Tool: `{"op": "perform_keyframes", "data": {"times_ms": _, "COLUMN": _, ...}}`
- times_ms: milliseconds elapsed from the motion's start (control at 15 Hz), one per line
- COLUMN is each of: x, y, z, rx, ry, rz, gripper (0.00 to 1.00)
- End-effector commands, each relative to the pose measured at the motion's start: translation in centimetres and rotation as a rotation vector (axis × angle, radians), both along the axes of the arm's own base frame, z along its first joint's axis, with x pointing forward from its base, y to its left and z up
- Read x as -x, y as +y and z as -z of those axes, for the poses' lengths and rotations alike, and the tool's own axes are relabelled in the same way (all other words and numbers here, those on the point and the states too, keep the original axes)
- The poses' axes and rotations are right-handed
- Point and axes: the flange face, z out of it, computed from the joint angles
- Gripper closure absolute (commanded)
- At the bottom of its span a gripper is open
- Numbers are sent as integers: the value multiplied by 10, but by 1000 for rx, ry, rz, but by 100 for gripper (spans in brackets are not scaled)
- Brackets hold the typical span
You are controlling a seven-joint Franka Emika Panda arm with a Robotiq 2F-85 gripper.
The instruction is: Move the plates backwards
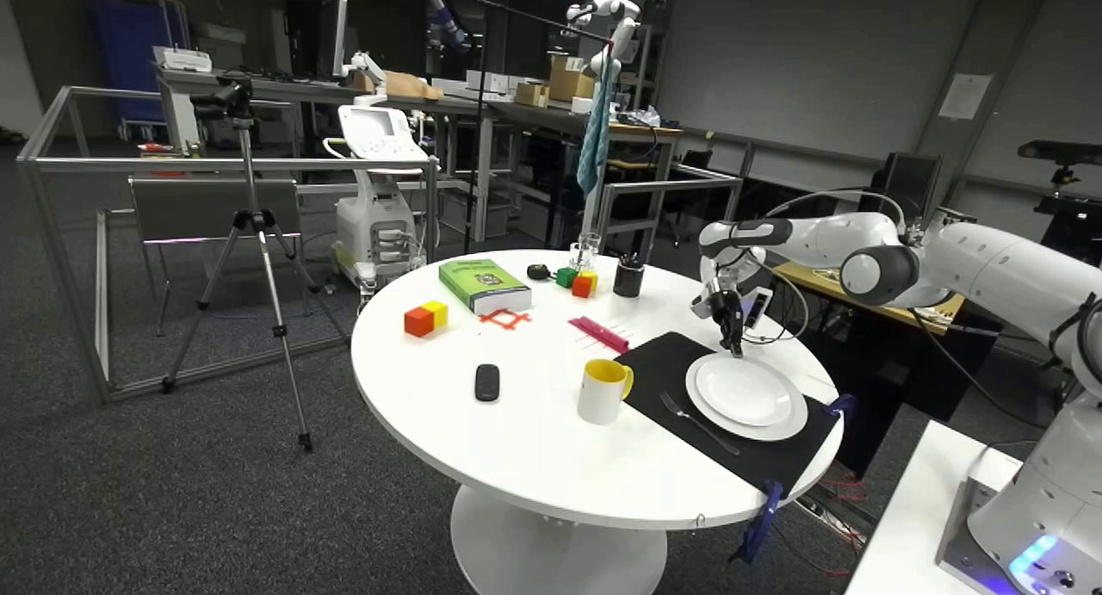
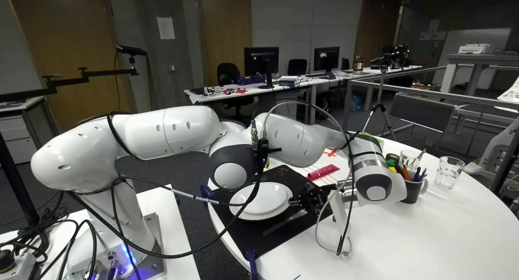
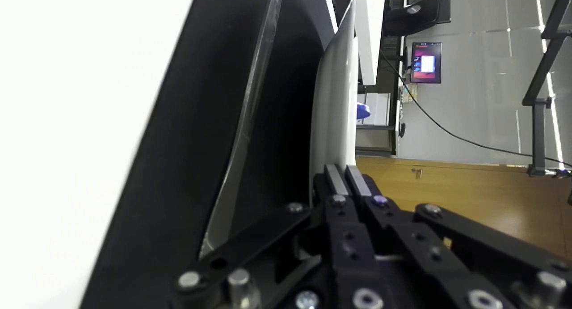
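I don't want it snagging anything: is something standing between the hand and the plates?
Nothing visible: the hand is right at the rim of the plates, though contact is unclear. The knife lies on the black mat beside the plates, not in between.

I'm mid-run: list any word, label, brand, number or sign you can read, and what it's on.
No words, brands or numbers are readable in any view.
Green book: cover lettering too small to read.
Paper on the wall: any print too small.
Screen: contents too small and blurred.
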Motion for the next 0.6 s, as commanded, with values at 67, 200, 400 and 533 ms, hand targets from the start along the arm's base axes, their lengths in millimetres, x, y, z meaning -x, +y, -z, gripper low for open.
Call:
{"op": "perform_keyframes", "data": {"times_ms": 67, "x": 1, "y": -7, "z": -29, "rx": -63, "ry": 13, "rz": 16, "gripper": 99}}
{"op": "perform_keyframes", "data": {"times_ms": 200, "x": 0, "y": -10, "z": -33, "rx": -69, "ry": 4, "rz": 22, "gripper": 99}}
{"op": "perform_keyframes", "data": {"times_ms": 400, "x": 0, "y": -17, "z": -39, "rx": -81, "ry": -14, "rz": 38, "gripper": 99}}
{"op": "perform_keyframes", "data": {"times_ms": 533, "x": 0, "y": -22, "z": -43, "rx": -91, "ry": -24, "rz": 52, "gripper": 99}}
